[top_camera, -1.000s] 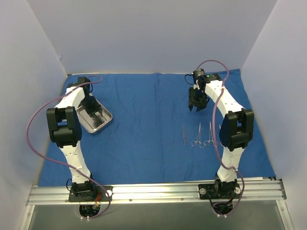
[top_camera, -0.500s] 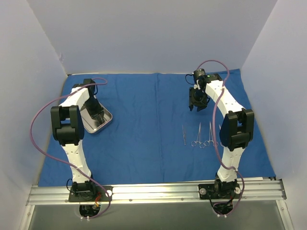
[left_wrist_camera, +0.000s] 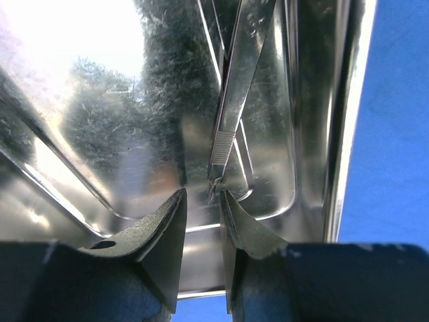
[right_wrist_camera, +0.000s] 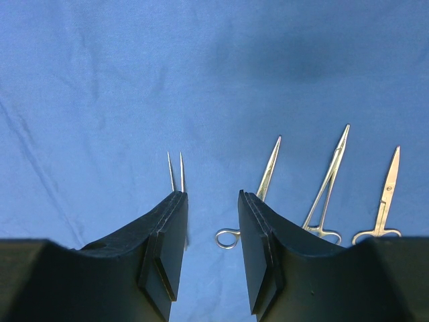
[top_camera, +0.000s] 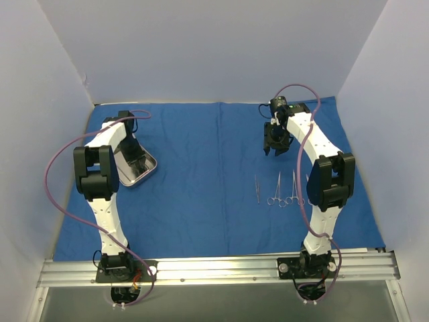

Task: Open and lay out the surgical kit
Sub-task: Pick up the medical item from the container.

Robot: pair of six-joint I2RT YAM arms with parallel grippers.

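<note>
The royal-blue cloth (top_camera: 201,208) lies spread flat over the table. At its left stands the small steel tray (top_camera: 149,169), and my left gripper (top_camera: 134,155) reaches down into it. In the left wrist view the jaws (left_wrist_camera: 203,194) stand a narrow gap apart over the tray floor (left_wrist_camera: 100,134). The near end of a thin steel instrument (left_wrist_camera: 234,87) lies right at the fingertips, not clamped. My right gripper (top_camera: 275,149) hangs open above the cloth at the back right, empty (right_wrist_camera: 211,196). Below it lie tweezers (right_wrist_camera: 175,171) and three ring-handled instruments (top_camera: 285,191) in a row.
White walls close in the left, back and right sides. The right arm's upper link (top_camera: 328,181) stands just right of the instrument row. The tray's raised rim (left_wrist_camera: 345,134) runs close along the right of the left gripper.
The left arm has come down a little, moving its gripper deeper into the tray, and its jaws have narrowed slightly. The right arm has not moved.
</note>
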